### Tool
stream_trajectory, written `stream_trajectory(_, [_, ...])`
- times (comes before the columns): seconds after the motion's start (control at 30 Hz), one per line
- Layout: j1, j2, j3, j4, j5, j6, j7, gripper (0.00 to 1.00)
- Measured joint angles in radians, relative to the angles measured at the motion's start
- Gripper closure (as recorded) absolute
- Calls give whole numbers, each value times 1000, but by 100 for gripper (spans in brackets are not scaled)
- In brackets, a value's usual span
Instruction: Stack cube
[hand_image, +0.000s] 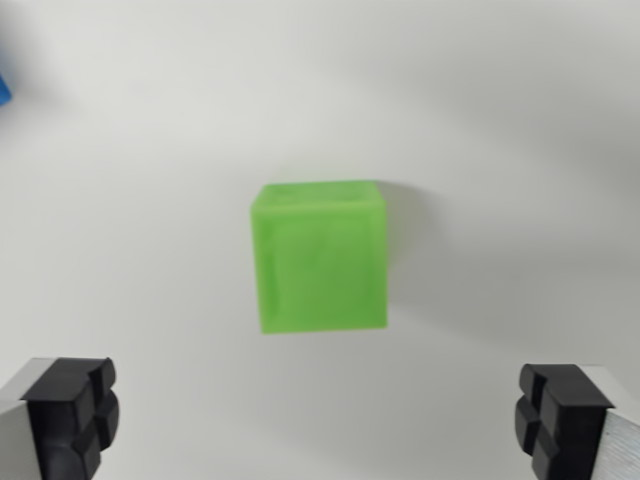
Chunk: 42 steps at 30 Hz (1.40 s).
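A translucent green cube (320, 256) rests on the white surface in the middle of the wrist view, slightly blurred. My gripper (315, 425) hovers above and nearer than the cube, open wide. Its black fingertips show at the lower corners, one finger (70, 415) at the wrist view's left and the other finger (560, 420) at the wrist view's right. Nothing lies between them. The cube sits just beyond the gap, roughly centred between the two fingers.
A small piece of a blue object (4, 90) pokes in at the wrist view's left edge, near the top. White tabletop (500, 120) surrounds the cube on all sides.
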Motion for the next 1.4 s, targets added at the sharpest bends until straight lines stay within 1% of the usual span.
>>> stream_trajectory(0.23, [-7,60,4,-1,0,48,-65,0])
stream_trajectory(0.43, [-9,111,5,0,0,87,-114,0])
stream_trajectory(0.93, [-9,242,6,26,0,191,-122,0])
stream_trajectory(1.13, [-11,278,8,38,0,215,-122,0])
stream_trajectory(1.27, [-11,291,8,42,0,224,-122,0])
stream_trajectory(1.3, [-11,292,9,42,0,226,-122,100])
stream_trajectory(1.4, [-11,292,9,42,0,227,-122,100])
